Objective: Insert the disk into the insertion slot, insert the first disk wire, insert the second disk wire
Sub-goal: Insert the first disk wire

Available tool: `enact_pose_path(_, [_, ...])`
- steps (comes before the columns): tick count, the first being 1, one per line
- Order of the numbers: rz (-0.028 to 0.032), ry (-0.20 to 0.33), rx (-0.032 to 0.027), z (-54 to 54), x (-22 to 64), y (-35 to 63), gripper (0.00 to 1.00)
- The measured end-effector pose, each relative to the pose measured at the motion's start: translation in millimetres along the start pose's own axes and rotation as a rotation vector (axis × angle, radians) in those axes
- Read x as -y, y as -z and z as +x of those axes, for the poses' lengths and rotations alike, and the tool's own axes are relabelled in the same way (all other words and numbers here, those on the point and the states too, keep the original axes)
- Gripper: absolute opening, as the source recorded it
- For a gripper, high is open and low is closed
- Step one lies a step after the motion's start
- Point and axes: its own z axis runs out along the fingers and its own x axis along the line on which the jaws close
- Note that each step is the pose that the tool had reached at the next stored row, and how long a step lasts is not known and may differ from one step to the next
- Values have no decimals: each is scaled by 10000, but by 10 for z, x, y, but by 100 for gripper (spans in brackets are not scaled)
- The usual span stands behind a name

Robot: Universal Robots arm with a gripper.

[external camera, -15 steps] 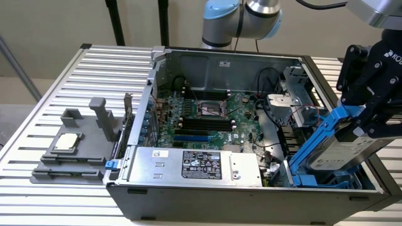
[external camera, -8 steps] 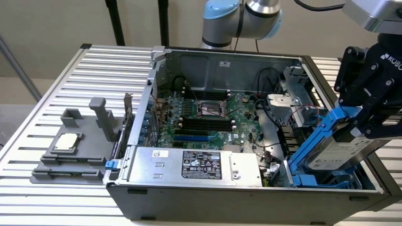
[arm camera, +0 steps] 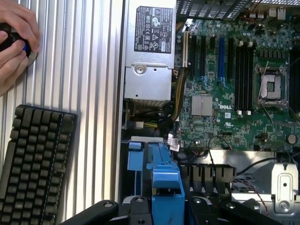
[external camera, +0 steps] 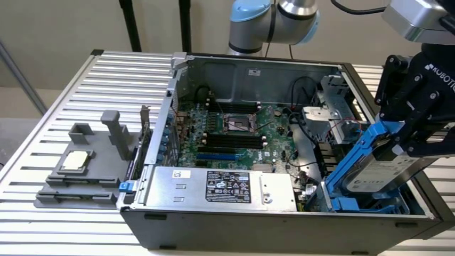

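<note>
- The disk [external camera: 380, 173], tilted, is clamped at its upper end by the gripper [external camera: 406, 145], at 4 o'clock from the motherboard [external camera: 235, 133]
- Its lower end is set at the mouth of the insertion slot [external camera: 359, 205]
- It is judged rigid, weighty and shock-sensitive, and best taken by the rails of the blue carrier [external camera: 371, 140]

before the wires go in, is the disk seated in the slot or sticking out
Sticking out: the disk stands tilted, lower end in the insertion slot, upper end above the case, held by the tool.

arm [external camera: 274, 18]: silver tubes, pale-blue joint caps | pincer [external camera: 402, 145]: black, white lettering
</note>
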Motion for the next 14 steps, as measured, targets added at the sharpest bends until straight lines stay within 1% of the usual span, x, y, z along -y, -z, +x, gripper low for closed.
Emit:
enact_pose_path(6, [18,8,88,-13,1,-41,32])
enact_pose_path(11, [35,17,169,-14,2,-66,32])
enact_pose_path(12, [39,20,195,-14,3,-73,34])
enact_pose_path(13, [38,21,196,-14,3,-74,34])
enact_pose_path(14, [38,22,209,-13,3,-77,34])
